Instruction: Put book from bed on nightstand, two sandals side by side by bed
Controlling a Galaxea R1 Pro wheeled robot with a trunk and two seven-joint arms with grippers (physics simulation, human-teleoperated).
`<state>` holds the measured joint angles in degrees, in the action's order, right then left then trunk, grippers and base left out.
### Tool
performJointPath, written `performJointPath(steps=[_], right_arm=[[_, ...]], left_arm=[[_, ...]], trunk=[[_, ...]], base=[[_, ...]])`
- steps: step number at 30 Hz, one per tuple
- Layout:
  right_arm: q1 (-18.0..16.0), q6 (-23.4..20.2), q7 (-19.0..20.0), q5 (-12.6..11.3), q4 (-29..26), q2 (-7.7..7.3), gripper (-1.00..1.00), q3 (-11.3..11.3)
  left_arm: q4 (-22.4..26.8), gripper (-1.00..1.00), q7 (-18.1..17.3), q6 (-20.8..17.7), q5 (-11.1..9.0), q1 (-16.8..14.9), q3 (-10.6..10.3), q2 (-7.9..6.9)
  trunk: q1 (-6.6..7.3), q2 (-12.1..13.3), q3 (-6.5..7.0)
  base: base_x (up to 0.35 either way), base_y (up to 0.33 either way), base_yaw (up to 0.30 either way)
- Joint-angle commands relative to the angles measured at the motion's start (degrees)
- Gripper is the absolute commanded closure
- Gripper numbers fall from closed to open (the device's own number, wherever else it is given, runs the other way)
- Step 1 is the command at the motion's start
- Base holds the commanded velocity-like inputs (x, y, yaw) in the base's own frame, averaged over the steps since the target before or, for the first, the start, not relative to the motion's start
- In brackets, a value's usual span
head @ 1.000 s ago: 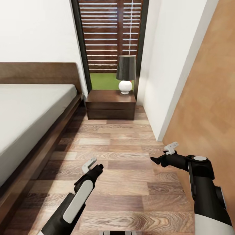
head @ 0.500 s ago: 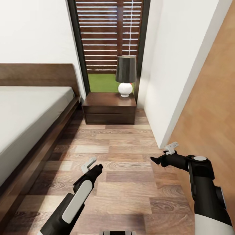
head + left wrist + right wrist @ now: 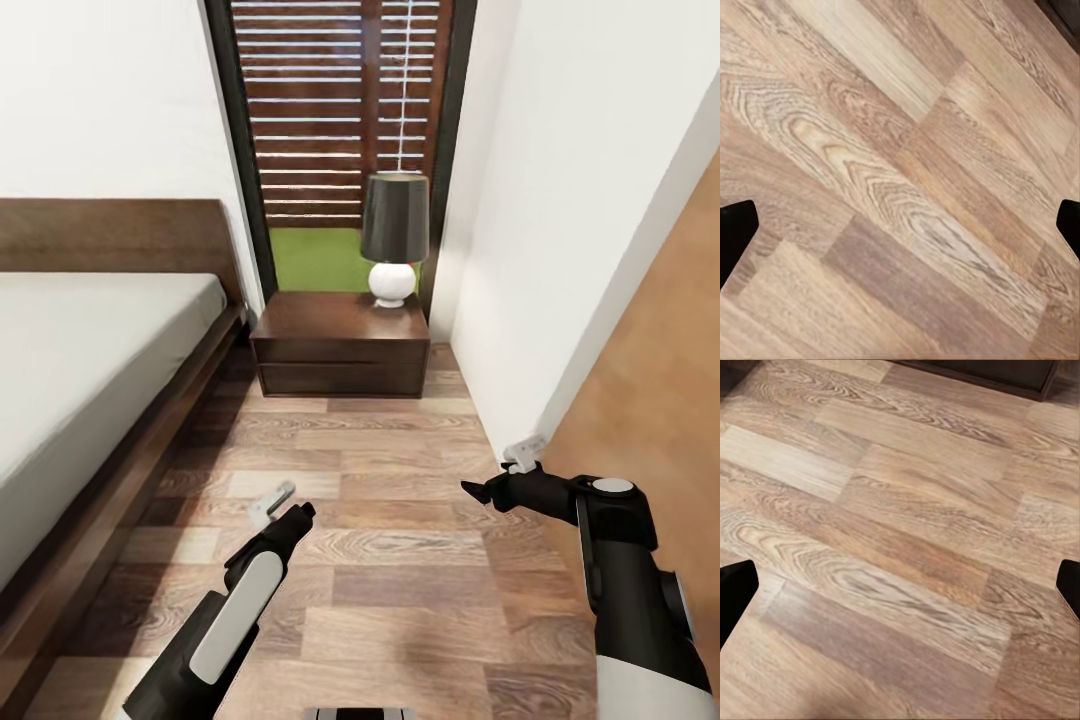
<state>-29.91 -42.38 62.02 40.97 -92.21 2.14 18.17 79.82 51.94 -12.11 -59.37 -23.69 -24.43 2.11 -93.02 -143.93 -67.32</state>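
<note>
I am in the bedroom, facing a strip of wood-plank floor (image 3: 400, 540) between the bed (image 3: 90, 370) on my left and a white wall (image 3: 560, 200) on my right. The bed's pale mattress lies bare where I can see it, with the dark headboard at its far end. At the far end of the floor stands one nightstand (image 3: 340, 345), just beside the bed's far corner, with a lamp (image 3: 393, 235) of dark shade and white round base on the right part of its top. Behind it rises the tall dark-framed window (image 3: 340, 130) with a slatted fence and a patch of green grass.

My left gripper (image 3: 285, 505) hangs over the floor, near the bed's side rail but apart from it. In the left wrist view its two dark fingertips (image 3: 736, 232) sit at opposite edges with bare planks between them, so the jaws are spread wide and hold nothing. My right gripper (image 3: 500, 478) hovers over the floor close to the white wall's corner. In the right wrist view its fingertips (image 3: 735, 589) are likewise far apart over bare planks, touching nothing, with the nightstand's dark base (image 3: 982, 373) at the far edge.
</note>
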Motion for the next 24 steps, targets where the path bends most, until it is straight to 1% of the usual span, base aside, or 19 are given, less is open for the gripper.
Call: performJointPath(steps=[1,7,16,19,21,23,24], right_arm=[[-0.06,-0.25,0.56,0.46,-0.08,0.06,-1.00,0.11],[-0.06,-0.18,0.63,0.43,-0.08,0.06,-1.00,0.06],[-0.05,-0.16,0.66,0.43,-0.08,0.06,-1.00,-0.01],[-0.04,-0.21,0.86,0.44,-0.08,0.06,-1.00,-0.04],[-0.05,-0.28,0.97,0.43,-0.08,0.06,-1.00,-0.05],[-0.03,-0.49,1.11,0.46,-0.08,0.06,-1.00,-0.10],[-0.03,-0.55,1.12,0.45,-0.08,0.06,-1.00,-0.11]], left_arm=[[0.07,-1.00,0.33,-0.29,-0.14,-0.04,-0.01,0.00],[0.07,-1.00,0.29,-0.29,-0.09,0.01,-0.01,-0.05],[0.38,-1.00,0.39,-0.29,-0.12,0.37,0.04,-0.21],[1.07,-1.00,0.49,-0.27,-0.20,0.59,0.08,-0.83],[1.82,-1.00,0.56,-0.26,-0.27,0.76,0.08,-1.42],[3.23,-1.00,0.66,-0.27,-0.36,1.25,0.16,-2.32],[3.40,-1.00,0.67,-0.29,-0.38,1.31,0.18,-2.47]], trunk=[[-0.02,-0.02,-0.05],[-0.02,-0.02,-0.05],[-0.02,-0.02,0.06],[-0.02,-0.02,0.07],[-0.02,-0.02,0.07],[-0.02,-0.02,0.08],[-0.02,-0.02,0.08]], base=[[0.327,0.091,0.000],[0.327,0.019,0.051],[0.327,-0.076,0.207],[0.327,-0.042,0.263],[0.327,-0.024,0.269],[0.327,-0.010,0.274],[0.327,-0.006,0.276]])
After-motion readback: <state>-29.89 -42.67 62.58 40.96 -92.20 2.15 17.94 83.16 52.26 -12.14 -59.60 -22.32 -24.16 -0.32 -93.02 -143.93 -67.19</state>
